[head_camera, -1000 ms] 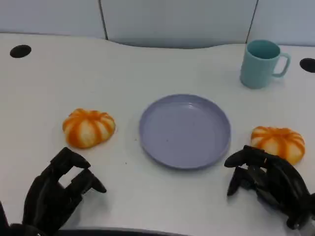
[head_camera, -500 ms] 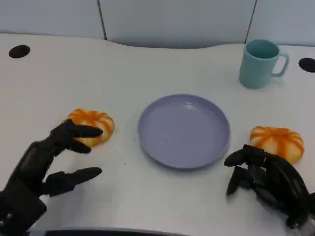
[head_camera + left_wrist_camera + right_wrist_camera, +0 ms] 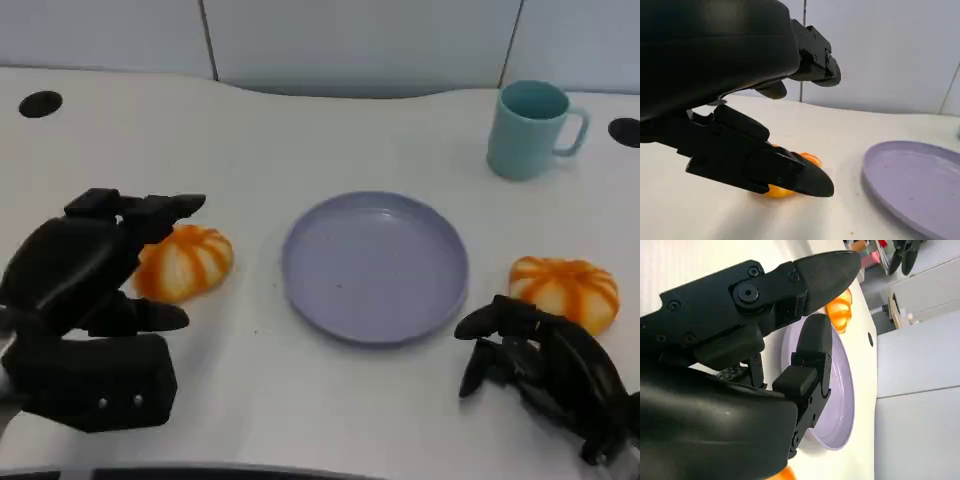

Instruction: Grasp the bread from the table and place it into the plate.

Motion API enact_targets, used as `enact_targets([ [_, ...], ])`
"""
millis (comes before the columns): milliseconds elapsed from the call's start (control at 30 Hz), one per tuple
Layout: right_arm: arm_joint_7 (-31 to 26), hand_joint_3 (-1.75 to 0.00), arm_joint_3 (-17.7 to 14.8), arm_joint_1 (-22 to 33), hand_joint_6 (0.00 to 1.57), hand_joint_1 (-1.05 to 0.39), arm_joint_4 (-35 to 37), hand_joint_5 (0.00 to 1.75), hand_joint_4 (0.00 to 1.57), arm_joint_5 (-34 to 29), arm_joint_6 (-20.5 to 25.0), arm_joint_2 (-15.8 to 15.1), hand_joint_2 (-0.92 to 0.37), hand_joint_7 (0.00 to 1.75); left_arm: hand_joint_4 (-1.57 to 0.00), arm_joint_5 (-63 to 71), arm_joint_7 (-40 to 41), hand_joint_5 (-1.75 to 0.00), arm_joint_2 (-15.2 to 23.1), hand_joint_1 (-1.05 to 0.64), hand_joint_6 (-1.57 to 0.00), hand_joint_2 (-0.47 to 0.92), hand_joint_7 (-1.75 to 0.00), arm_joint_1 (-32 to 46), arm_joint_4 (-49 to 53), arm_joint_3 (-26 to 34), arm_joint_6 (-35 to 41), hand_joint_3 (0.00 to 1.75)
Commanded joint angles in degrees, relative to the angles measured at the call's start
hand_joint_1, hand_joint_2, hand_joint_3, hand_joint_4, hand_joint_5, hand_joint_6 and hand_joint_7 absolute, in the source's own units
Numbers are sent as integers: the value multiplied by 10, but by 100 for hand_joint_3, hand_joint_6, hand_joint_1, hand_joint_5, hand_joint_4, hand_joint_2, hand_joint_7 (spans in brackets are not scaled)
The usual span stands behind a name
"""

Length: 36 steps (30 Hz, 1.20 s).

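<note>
We note two round orange-and-white striped bread buns on the white table [image 3: 300, 130]: the left bun [image 3: 190, 262] well to the left of the shallow round lavender plate [image 3: 376, 266], the right bun [image 3: 566, 288] just off the plate's right rim. Neither is in the plate; the task is at the approach stage. Our left hand [image 3: 85, 270] is beside the left bun, fingers spread in the air above the bun's height, not yet around it; it grasps nothing. No fingertip touches the crust yet, though the left wrist view hides most of the bun behind the lower finger [image 3: 765, 165]. Our right hand [image 3: 540, 365] rests near the right bun with fingers curled in, clenched on nothing. Risks from here: the bun looks soft and domed, so a closing finger could push it sideways across the smooth table instead of trapping it, or squash it. A shallow grip might let it roll out during the carry. The pale teal mug [image 3: 528, 128] stands well clear.
</note>
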Motion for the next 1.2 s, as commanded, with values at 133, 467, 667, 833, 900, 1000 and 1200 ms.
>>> enact_targets([
  [133,3,-11,-2,18,71,-57,10,155,58,2,2,-3,-92,102,0,41,25,-37,24,-77,-20,91,-3,-71,65,-61,50,1],
  [467,3,-10,-1,20,72,-57,8,155,59,1,5,-4,-92,100,0,42,-15,-17,17,-81,-15,91,-1,-194,213,-139,112,1],
  [667,5,-10,-1,22,73,-56,5,156,60,5,10,-3,-92,98,-2,48,-24,-19,-4,-82,-15,91,-1,-268,331,-192,133,0],
  [833,0,-10,2,28,73,-55,-2,157,59,2,12,-4,-92,98,-4,43,-3,-21,-30,-84,-17,88,-1,-315,425,-222,141,0],
  [900,-3,-10,2,32,73,-55,-8,158,60,2,14,-3,-92,99,-3,38,1,-24,-40,-84,-18,86,-2,-330,457,-229,139,0],
  [1000,-6,-10,5,37,73,-56,-14,158,60,0,14,-3,-92,100,0,34,9,-30,-54,-86,-19,85,-2,-346,493,-238,137,0],
  [1200,-3,-9,6,43,73,-56,-21,157,60,4,19,-3,-92,100,0,34,23,-33,-80,-86,-20,85,-2,-370,550,-261,143,0],
])
